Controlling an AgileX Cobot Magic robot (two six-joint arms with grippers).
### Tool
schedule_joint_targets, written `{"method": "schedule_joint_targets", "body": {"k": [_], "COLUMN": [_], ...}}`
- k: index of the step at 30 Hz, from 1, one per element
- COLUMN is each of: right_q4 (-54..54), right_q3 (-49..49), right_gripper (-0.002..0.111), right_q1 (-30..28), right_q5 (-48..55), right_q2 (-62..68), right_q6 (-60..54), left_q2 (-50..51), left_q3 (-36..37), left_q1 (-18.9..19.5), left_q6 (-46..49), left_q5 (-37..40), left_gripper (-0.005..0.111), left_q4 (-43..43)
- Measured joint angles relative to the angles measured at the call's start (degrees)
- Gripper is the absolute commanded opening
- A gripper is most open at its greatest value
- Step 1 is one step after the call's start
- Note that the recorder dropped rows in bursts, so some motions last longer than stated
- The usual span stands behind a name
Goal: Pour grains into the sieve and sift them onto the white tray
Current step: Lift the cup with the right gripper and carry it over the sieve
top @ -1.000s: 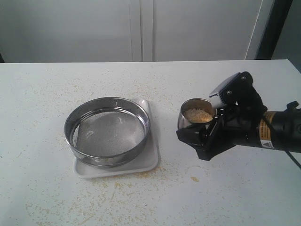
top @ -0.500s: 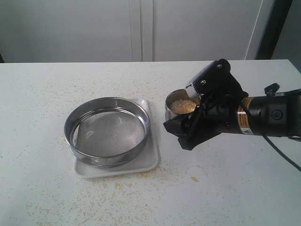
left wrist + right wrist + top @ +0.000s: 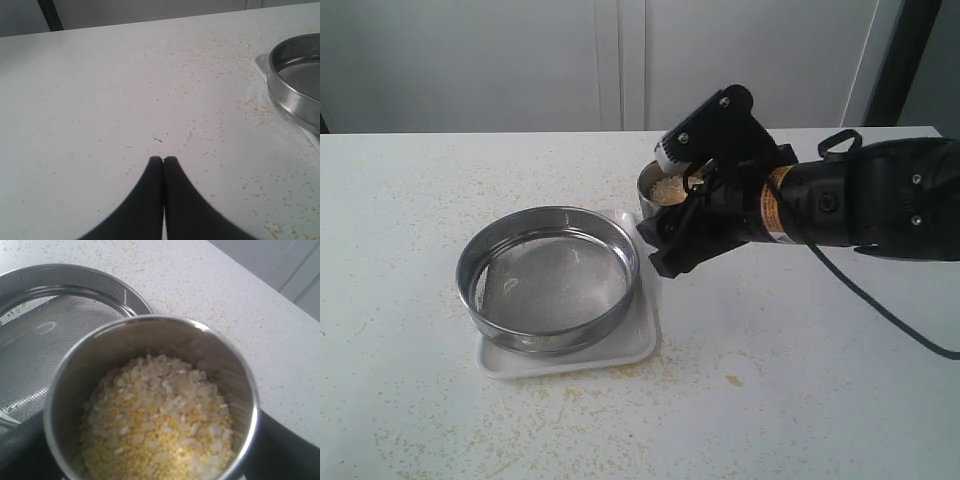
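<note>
The sieve (image 3: 548, 280), a wide steel ring with grey mesh, rests on the white tray (image 3: 645, 345) at centre left; its mesh looks bare. My right gripper (image 3: 670, 235) is shut on a small steel cup (image 3: 652, 195) held in the air just off the sieve's right rim. The cup carries the grains (image 3: 667, 187). In the right wrist view the grains (image 3: 160, 425), yellow bits mixed with whitish rice, fill the cup (image 3: 150, 337), and the sieve (image 3: 45, 345) lies beyond it. My left gripper (image 3: 163, 159) is shut on nothing, low over the table, with the sieve (image 3: 300, 85) off to one side.
Loose grains are scattered over the white tabletop (image 3: 800, 400), thickest around the tray and along the front. A white cabinet wall (image 3: 620, 60) stands behind the table. The right arm's cable (image 3: 880, 305) trails across the table's right side.
My right gripper has carried the cup leftward and farther back, from the table's right side to just beside the sieve's right rim. Sieve and tray have not moved.
</note>
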Motion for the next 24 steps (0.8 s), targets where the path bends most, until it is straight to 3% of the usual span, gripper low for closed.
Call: {"method": "schedule_joint_targets", "body": {"k": [24], "right_q4": [0.00], "right_q3": [-12.70], "right_gripper": [0.000], "right_q1": [7.85], "right_q5": [14.36], "right_q2": [12.70], "right_q6": [-8.58], "left_q2": [0.00], "left_q3": [0.00], "left_q1": [0.00], "left_q6": [0.00], "left_q5": [0.00], "left_gripper": [0.000], "left_q4": [0.00]}}
